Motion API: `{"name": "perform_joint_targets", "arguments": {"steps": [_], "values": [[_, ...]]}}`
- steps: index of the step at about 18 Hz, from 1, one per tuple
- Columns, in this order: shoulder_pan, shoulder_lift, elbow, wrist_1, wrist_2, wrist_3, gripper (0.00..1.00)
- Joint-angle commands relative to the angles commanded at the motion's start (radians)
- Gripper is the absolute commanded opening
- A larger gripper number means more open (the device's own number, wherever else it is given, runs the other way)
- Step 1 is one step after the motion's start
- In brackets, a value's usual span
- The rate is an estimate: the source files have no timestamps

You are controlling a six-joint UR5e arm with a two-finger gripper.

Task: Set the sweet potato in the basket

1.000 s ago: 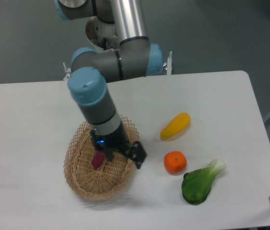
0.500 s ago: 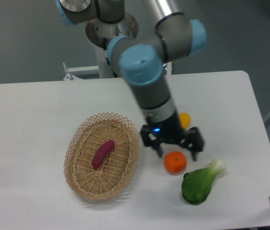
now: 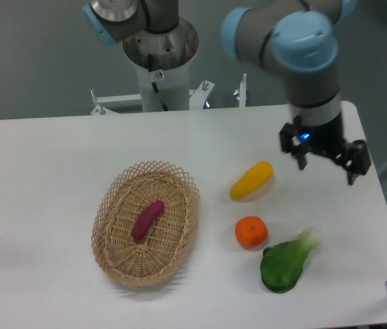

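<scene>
The reddish-purple sweet potato point(image 3: 147, 220) lies inside the tan wicker basket point(image 3: 108, 253) at the table's front left. My gripper point(image 3: 326, 166) is open and empty. It hangs over the right side of the table, well away from the basket, up and to the right of the yellow-orange vegetable.
A yellow-orange elongated vegetable point(image 3: 251, 180) lies right of the basket. An orange fruit point(image 3: 251, 232) and a green bok choy point(image 3: 289, 260) lie in front of it. The arm's base point(image 3: 160, 62) stands at the table's back edge.
My gripper let go of the sweet potato in the basket, then swung from the basket past the orange fruit to the table's right side.
</scene>
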Motion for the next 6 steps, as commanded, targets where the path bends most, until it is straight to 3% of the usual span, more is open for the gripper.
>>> {"name": "perform_joint_targets", "arguments": {"steps": [6], "values": [[0.045, 0.02, -0.017, -0.015, -0.052, 0.019, 1.0]]}}
